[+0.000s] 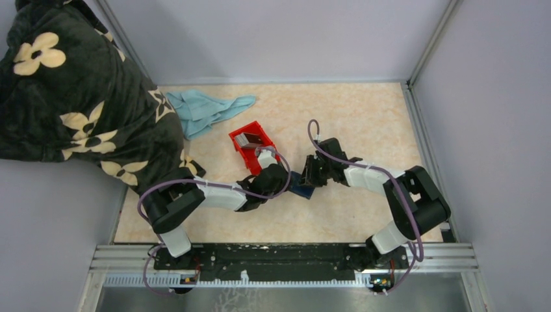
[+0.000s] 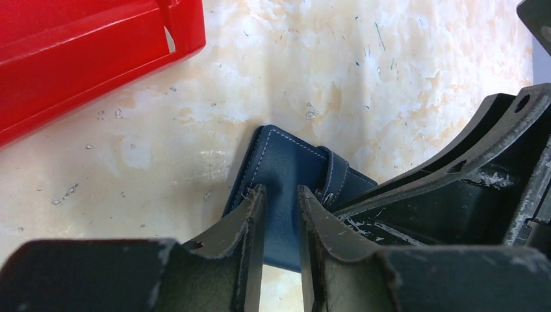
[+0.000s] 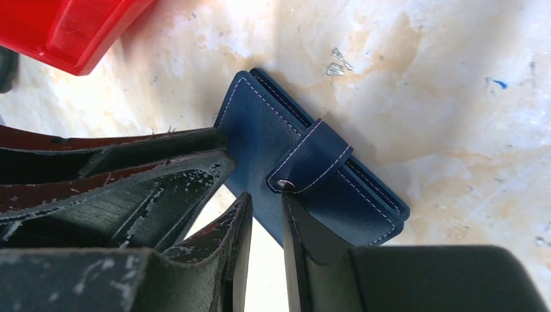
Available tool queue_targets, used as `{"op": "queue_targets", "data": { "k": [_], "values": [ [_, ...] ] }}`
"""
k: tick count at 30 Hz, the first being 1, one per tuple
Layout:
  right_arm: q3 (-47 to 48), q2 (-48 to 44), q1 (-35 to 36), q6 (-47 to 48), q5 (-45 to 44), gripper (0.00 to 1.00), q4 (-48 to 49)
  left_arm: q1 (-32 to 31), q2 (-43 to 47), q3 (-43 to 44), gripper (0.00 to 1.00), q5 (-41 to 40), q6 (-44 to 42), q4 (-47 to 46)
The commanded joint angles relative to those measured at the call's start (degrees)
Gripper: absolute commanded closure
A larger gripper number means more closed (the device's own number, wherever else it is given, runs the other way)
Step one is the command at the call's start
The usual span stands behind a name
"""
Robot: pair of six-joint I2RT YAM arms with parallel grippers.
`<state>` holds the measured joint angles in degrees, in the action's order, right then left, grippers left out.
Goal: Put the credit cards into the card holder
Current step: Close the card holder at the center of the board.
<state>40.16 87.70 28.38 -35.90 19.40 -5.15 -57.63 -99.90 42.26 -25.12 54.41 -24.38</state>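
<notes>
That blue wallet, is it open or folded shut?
Shut: the card holder lies folded, its snap tab wrapped over the edge and lying flat.

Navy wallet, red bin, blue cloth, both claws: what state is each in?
Small navy leather card holder: closed, snap tab fastened, flat on table.
Red plastic bin: upright, cards inside.
Light blue cloth: crumpled.
Dark floral blanket: heaped.
Left claw: slightly open, over holder.
Right claw: slightly open, at holder's edge, gripping nothing.
</notes>
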Motion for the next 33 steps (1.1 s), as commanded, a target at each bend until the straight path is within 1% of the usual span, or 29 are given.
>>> {"op": "queue_targets", "data": {
  "k": [1, 8, 13, 23, 27, 33],
  "values": [
    [-1.1, -1.0, -0.1, 4.5, -7.5, 0.75, -8.7, 0.3, -0.7, -0.5, 0.69, 0.2, 0.9, 0.4],
    [-1.4, -5.5, 0.2, 5.2, -5.0, 0.74, -9.6, 0.3, -0.7, -1.1, 0.69, 0.6, 1.2, 0.0],
    [-1.7, -9.6, 2.0, 4.9, -3.8, 0.74, -10.6, 0.3, -0.5, -1.1, 0.69, 1.4, 1.5, 0.9],
    [0.2, -15.6, 4.6, 5.4, -2.7, 0.73, -13.2, -1.0, 7.1, -4.6, 0.69, 1.7, 3.6, 5.1],
    [1.5, -18.7, 4.8, 6.2, -7.8, 0.73, -16.3, -3.4, 9.4, -5.0, 0.69, 0.6, 4.8, 7.6],
    [2.0, -20.0, 3.7, 8.6, -17.7, 0.73, -17.7, -7.6, 8.7, -3.7, 0.69, -1.3, 7.0, 12.2]
  ]
}}
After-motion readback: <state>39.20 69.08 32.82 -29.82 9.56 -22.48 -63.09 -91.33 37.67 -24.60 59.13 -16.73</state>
